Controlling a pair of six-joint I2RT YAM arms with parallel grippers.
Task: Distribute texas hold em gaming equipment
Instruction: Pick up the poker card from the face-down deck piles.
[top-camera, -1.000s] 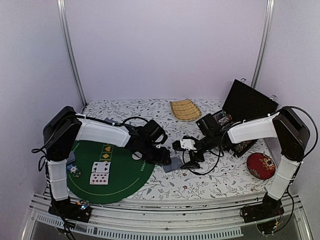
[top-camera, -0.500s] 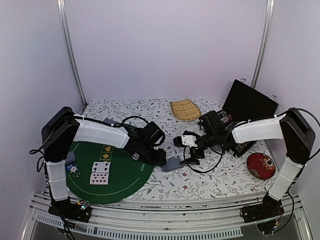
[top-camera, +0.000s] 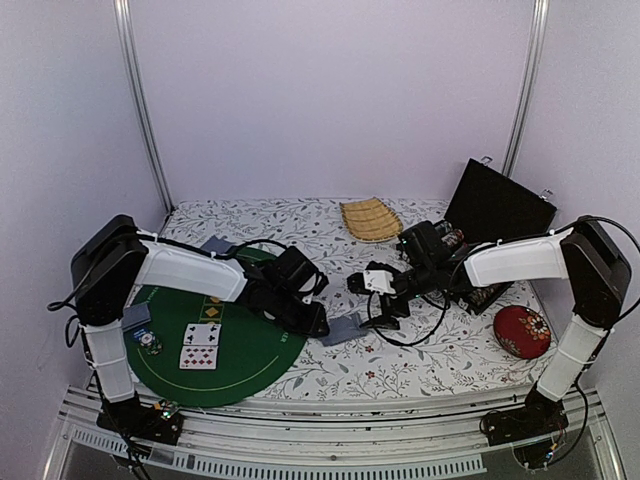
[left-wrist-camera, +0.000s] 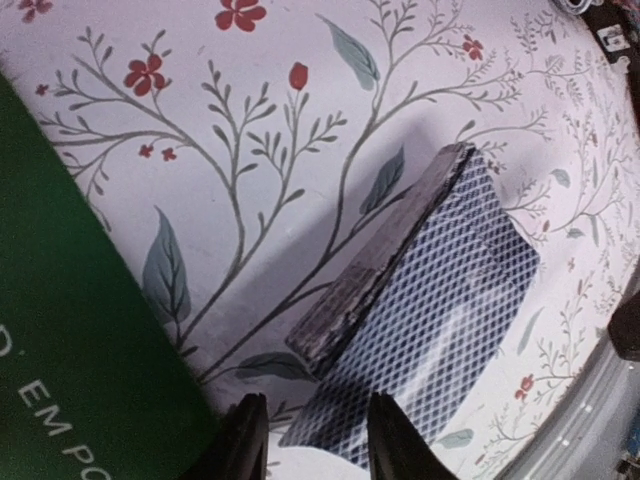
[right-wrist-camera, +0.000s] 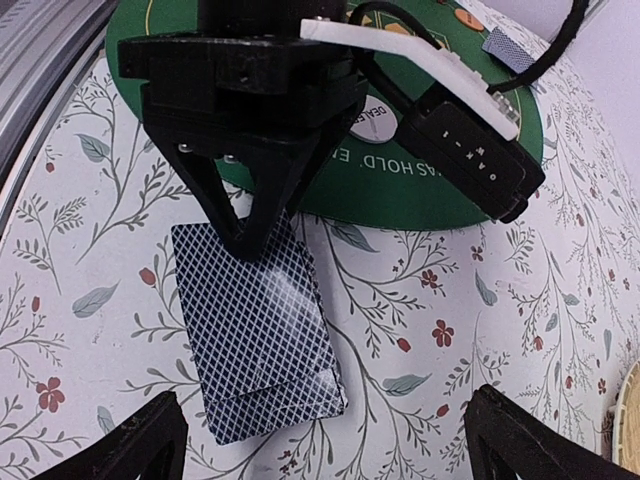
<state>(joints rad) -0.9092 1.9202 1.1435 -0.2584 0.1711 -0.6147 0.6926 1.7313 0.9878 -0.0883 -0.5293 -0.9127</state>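
The deck (left-wrist-camera: 440, 300) of blue-backed cards lies face down on the floral cloth (left-wrist-camera: 250, 120) that covers the surface, just beside the edge of the round green mat (left-wrist-camera: 70, 330). Its near corner sits between the fingertips (left-wrist-camera: 245, 445) of the left hand (left-wrist-camera: 318, 445), which stand a narrow gap apart. The corner is in frame there, but I cannot tell whether the pads press the cards. In the right wrist view the left hand's fingers come down in a V onto the deck's mat-side edge and hide it. The right hand (right-wrist-camera: 335, 445) hangs near the deck, spread wide and holding nothing, with only its two tips in frame.

The stack is slumped, its side a ragged dark grey step. The backs carry a fine white diamond lattice with a slight sheen. The cloth is white, printed with grey leaves and small red flowers.

White letters on the mat read "EM P" in the left wrist view and "HOLD'" in the right wrist view, both cut off. A white disc (right-wrist-camera: 372, 120) shows "DEAL". Farther left on the mat lie two face-up cards (top-camera: 200, 345) and small tokens (top-camera: 150, 342), too small to read.
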